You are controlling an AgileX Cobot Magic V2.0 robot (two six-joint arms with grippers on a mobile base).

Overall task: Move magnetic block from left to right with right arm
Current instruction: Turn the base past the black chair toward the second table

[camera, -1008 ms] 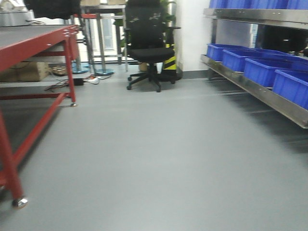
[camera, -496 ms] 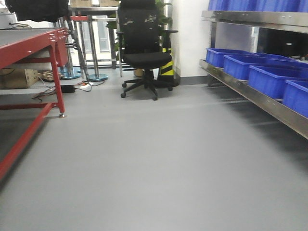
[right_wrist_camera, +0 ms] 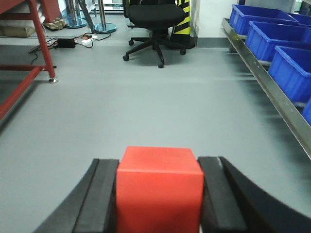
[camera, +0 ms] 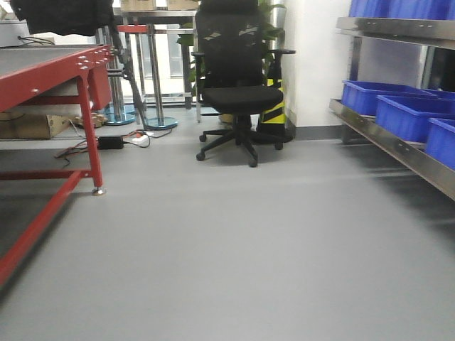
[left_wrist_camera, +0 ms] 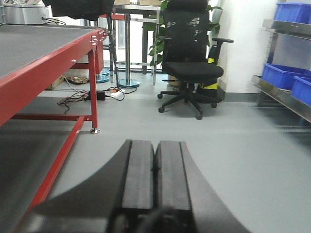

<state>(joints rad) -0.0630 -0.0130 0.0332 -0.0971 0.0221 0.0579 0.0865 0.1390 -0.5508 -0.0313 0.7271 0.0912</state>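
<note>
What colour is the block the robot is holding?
The block is plain matte red, with no pattern. It shows best in the right wrist view.

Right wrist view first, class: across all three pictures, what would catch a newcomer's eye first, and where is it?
The red magnetic block stands out at once, clamped in the right gripper at the bottom of the right wrist view. Next come the blue bins on the steel shelf at the right, and the black office chair at the back of the room.
</note>
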